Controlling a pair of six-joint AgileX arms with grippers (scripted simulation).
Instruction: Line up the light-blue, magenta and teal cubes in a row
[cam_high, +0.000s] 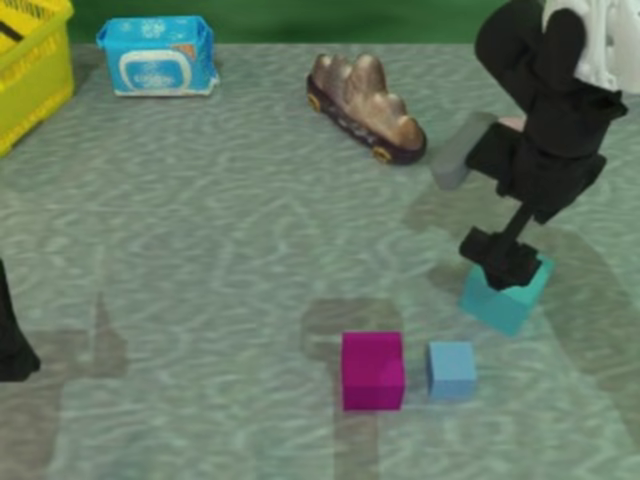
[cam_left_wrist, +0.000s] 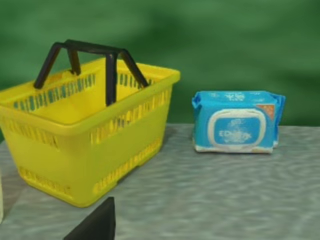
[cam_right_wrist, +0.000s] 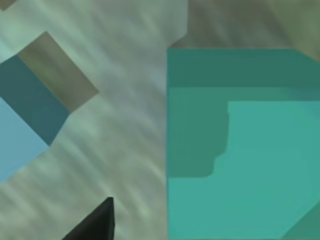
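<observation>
Magenta cube (cam_high: 372, 371) and light-blue cube (cam_high: 451, 370) sit aligned near the counter's (cam_high: 200, 250) front edge.
Right gripper (cam_high: 503, 262) at the teal cube (cam_high: 510, 300), finger state untellable; it should square it beside light-blue.

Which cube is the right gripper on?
The teal cube, the largest, sits under the right gripper, turned askew. The magenta cube and light-blue cube sit side by side, apart from it.

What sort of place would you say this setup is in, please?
Probably a simulated tabletop workspace, not a real room: a grey-green mottled table against a plain green backdrop, with unrelated props, a yellow basket, a wipes packet and a humped toy vehicle, set around three plain cubes.
</observation>
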